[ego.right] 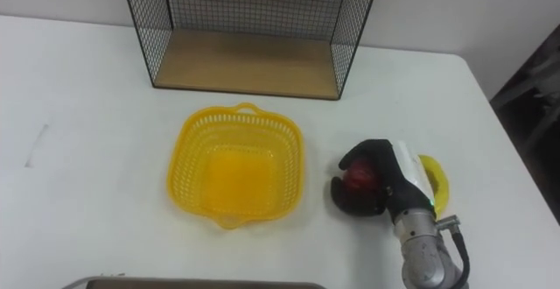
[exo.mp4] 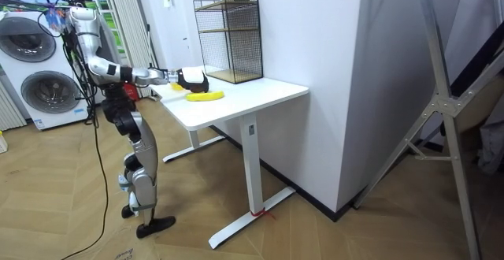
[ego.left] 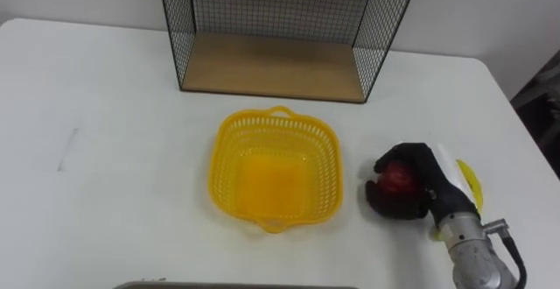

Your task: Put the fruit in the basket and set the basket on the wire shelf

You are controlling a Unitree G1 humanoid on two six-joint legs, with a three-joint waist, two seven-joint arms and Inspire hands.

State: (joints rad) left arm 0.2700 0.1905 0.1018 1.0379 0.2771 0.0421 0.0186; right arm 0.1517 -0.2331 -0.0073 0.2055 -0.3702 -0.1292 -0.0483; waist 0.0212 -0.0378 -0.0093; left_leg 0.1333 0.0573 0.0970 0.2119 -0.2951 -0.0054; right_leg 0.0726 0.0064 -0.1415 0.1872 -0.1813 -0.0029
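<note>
Okay, right hand (ego.left: 426,172) fingers clasp a round red fruit (ego.left: 395,178), probably an apple; carry it left, release low inside the yellow plastic mesh basket (ego.left: 226,168).

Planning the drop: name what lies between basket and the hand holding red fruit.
Bare table only, between basket and right hand, in both eye views.

Empty yellow basket (ego.left: 274,179) before wire shelf (ego.left: 271,66); red fruit (ego.left: 396,179), yellow banana (ego.left: 472,188) to its right.

The right hand (ego.left: 435,191) hides much of the banana (ego.left: 471,184) and red fruit (ego.left: 398,177); the wire shelf (ego.left: 271,66) is cropped at top.
</note>
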